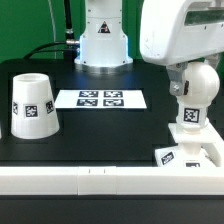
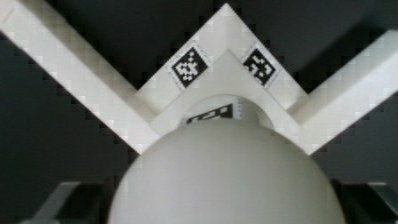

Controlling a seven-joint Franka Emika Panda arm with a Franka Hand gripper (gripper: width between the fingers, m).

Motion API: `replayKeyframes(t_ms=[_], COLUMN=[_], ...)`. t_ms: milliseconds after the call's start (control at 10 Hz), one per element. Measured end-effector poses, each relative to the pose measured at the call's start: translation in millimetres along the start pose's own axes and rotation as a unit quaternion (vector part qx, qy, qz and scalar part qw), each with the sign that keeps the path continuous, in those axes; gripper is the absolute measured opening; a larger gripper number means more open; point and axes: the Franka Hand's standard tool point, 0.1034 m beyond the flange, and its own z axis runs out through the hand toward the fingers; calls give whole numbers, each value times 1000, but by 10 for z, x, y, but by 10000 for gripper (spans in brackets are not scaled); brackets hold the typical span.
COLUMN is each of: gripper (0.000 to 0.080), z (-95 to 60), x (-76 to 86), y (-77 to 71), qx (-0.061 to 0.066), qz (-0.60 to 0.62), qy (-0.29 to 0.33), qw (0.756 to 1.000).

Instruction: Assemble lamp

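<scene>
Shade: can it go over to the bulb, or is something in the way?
Yes: the gripper is around the bulb, right where the shade should sit. On the table between them, only the flat marker board lies.

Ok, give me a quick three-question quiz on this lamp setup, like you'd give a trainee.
1. True or false: the shade is already fitted over the bulb.
2. In the exterior view, the marker board lies: A) on top of the bulb B) between the shade and the bulb C) under the shade.
3. Fill in: the shade stands on the table with its wide end ___.
Key: 1 false; 2 B; 3 down.
</scene>
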Motion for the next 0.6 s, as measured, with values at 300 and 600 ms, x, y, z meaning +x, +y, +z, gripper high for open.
replayKeyframes(t_ms=[300,600], gripper=[578,578], z=[3,4], x=[-3,-2], y=[0,-2], qx=[1,2], qz=[93,183], qy=[0,0], qw=[996,983])
